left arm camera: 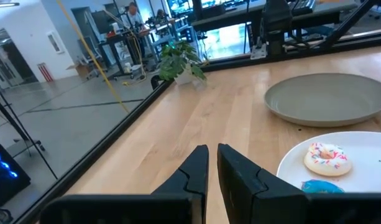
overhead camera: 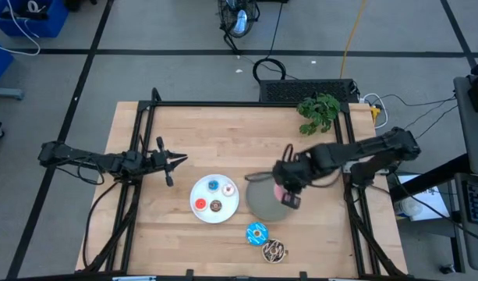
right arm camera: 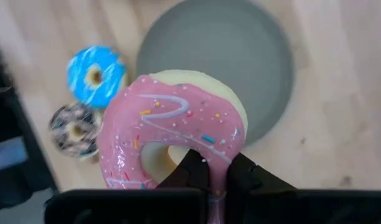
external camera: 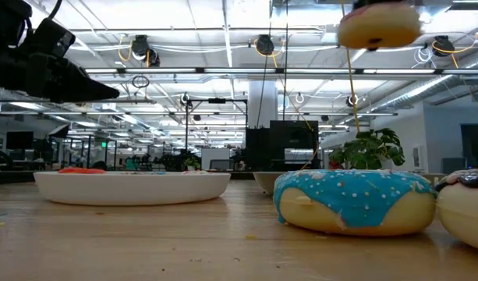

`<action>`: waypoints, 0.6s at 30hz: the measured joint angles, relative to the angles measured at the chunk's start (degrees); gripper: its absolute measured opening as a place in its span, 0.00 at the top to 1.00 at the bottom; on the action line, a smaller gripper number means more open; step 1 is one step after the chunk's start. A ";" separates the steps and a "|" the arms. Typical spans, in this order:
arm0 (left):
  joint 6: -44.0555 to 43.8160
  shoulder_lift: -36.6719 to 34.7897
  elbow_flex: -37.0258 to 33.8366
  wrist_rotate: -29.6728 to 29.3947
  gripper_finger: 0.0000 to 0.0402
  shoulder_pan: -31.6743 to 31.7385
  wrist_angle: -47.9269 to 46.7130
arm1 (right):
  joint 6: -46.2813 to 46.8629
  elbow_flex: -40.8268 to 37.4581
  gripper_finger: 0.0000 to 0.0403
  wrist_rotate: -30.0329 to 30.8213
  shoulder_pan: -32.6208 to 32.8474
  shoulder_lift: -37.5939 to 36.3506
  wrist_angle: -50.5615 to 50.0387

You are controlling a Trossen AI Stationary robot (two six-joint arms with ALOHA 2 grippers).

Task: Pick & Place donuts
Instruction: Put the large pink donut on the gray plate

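Observation:
My right gripper (overhead camera: 285,195) hangs over the grey plate (overhead camera: 262,204), shut on the large pink donut (right arm camera: 171,124), which shows from below high in the low view (external camera: 377,25). The blue-iced donut (overhead camera: 256,232) and the chocolate sprinkled donut (overhead camera: 274,250) lie flat on the table near its near edge. The four tiny donuts lie on the white plate (overhead camera: 201,190): blue (overhead camera: 214,185), pale pink (overhead camera: 228,190), red (overhead camera: 200,204) and brown (overhead camera: 215,206). My left gripper (overhead camera: 178,160) is slightly open, empty, and held above the table left of the white plate. My right gripper pinches the pink donut's ring (right arm camera: 216,163) on one side, one finger (right arm camera: 191,167) in the hole and the other (right arm camera: 245,173) outside. The fingers come from above. The donut is lifted clear, high over the grey plate, iced face toward the wrist camera.
A small green plant (overhead camera: 318,111) stands at the table's far right. A black frame (overhead camera: 246,104) runs along the table's far edge and sides. Bare wood lies between the left gripper and the plates and across the far half.

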 joint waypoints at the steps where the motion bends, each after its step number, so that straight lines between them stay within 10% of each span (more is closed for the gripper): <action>1: 0.00 0.00 0.00 0.00 0.90 -0.02 0.04 | -1.19 0.02 0.98 -0.10 -1.50 0.56 0.47; 18: 1.53 0.00 0.00 0.00 0.90 0.00 0.10 | -18.45 -0.23 0.98 0.95 -12.37 19.91 7.17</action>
